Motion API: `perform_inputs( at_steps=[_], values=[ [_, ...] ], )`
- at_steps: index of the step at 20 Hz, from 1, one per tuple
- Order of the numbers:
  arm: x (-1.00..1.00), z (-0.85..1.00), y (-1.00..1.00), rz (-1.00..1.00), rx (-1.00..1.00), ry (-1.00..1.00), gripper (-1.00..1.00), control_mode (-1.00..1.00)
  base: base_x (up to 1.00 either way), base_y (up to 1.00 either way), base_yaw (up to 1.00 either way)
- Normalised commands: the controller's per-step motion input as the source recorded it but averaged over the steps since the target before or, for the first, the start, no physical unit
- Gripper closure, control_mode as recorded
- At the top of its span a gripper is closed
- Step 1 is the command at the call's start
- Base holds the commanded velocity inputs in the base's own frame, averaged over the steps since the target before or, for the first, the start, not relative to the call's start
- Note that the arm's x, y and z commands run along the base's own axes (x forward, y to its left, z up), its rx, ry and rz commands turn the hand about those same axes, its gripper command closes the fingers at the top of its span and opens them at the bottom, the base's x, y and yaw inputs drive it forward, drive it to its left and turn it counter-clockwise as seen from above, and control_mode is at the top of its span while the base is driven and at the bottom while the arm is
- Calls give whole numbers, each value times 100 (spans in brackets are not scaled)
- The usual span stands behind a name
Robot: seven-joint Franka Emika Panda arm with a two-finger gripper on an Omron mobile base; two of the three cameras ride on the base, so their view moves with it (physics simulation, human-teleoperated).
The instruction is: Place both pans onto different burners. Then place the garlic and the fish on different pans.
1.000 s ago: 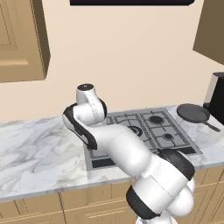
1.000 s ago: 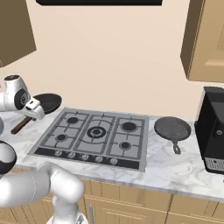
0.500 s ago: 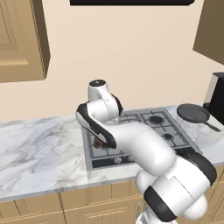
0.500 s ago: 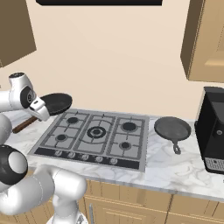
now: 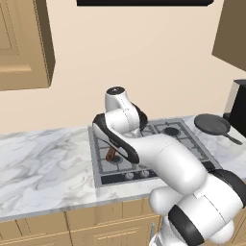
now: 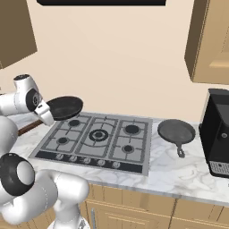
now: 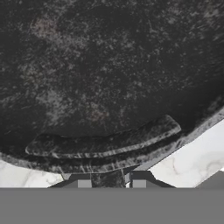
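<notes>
Right base view: black pan [image 6: 65, 107] with the brown wooden handle [image 6: 27, 128] hangs in the air over the back-left corner of the grey steel cooktop [image 6: 134, 145], tilted a little, handle running down and to the left past the cooktop's edge. The gripper [image 6: 46, 117] sits at the handle's root, just beside the pan's rim — fingers pressed together on the handle, pinching it.

Hand view: the pan's dark speckled inside [image 7: 109, 65] takes up most of the picture, with its rim [image 7: 105, 142] curving across the lower part and pale marble counter [image 7: 197, 159] below it. The two dark finger tips [image 7: 85, 181] stand close together at the bottom, at the rim.

Left base view: the arm hides most of the pan; a short piece of the brown handle [image 5: 111, 154] shows under the arm, above the cooktop's left half [image 5: 103, 166].

Dark grey pan [image 6: 176, 131] with the short grey handle lies flat on the marble — just right of the cooktop, near the black appliance [image 6: 218, 134]. It also shows in the left base view [image 5: 211, 124], at the same spot.

Burners [image 6: 98, 135] all bare. Garlic and fish not seen.
</notes>
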Motion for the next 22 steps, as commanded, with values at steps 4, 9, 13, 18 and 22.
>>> perform_inputs(
  at_steps=[4,9,13,18,22],
  values=[
    [4,-24,-1,-11,0,0,100,-100,0,0,0],
    [17,-24,-3,-12,0,0,100,-100,0,0,0],
    [12,-10,-30,-9,0,0,100,-100,0,0,0],
    [20,-17,-29,-9,0,0,100,-100,0,0,0],
    [14,-26,-9,-8,0,0,100,-100,0,0,0]
  ],
)
